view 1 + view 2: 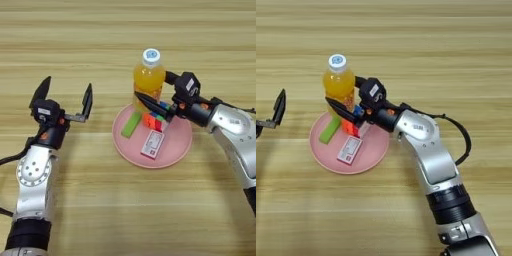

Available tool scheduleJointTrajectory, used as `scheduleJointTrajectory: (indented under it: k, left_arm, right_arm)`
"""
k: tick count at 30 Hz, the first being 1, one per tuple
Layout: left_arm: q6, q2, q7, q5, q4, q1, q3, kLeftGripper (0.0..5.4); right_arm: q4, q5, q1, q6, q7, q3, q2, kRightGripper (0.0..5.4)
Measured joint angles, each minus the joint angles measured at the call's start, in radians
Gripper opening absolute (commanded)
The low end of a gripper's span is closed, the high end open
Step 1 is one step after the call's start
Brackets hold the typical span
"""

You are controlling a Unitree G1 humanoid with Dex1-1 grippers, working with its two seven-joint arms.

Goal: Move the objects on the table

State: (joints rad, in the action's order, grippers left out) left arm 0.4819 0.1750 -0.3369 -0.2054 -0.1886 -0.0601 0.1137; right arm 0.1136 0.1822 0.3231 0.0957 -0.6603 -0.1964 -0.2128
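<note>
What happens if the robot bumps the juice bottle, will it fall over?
Probably not. The juice bottle is tall and narrow, but held upright by the right gripper over the pink plate's back edge. It looks nearly full, so likely heavy for its size. The right gripper, fingers part shut, is holding it, so a nudge is unlikely to topple it.

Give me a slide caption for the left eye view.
Right hand holds the juice bottle over the pink plate.
</note>
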Motion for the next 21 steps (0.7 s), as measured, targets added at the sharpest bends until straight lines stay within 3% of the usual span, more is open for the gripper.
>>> scheduleJointTrajectory:
  k: [2, 6, 12, 17, 21]
  left_arm:
    - [-0.019, 0.002, -0.030, -0.027, 0.022, 0.011, -0.008, 5.40]
    - [-0.118, 0.009, -0.136, -0.141, 0.137, 0.052, -0.048, 5.40]
    - [-0.268, 0.052, -0.240, -0.274, 0.303, 0.097, -0.077, 5.40]
    - [-0.331, 0.085, -0.287, -0.280, 0.356, 0.108, -0.088, 5.40]
    - [-0.364, 0.088, -0.317, -0.300, 0.376, 0.108, -0.099, 5.40]
  right_arm:
    - [-0.003, 0.000, -0.002, 0.000, 0.001, 0.004, -0.005, 3.35]
    - [-0.012, -0.006, -0.022, -0.014, 0.003, 0.006, -0.007, 3.34]
    - [-0.024, -0.016, -0.025, -0.025, 0.011, -0.004, 0.000, 3.34]
    - [-0.033, -0.021, -0.026, -0.037, 0.014, -0.026, 0.013, 3.34]
    - [-0.033, -0.028, -0.026, -0.040, 0.015, -0.042, 0.019, 3.34]
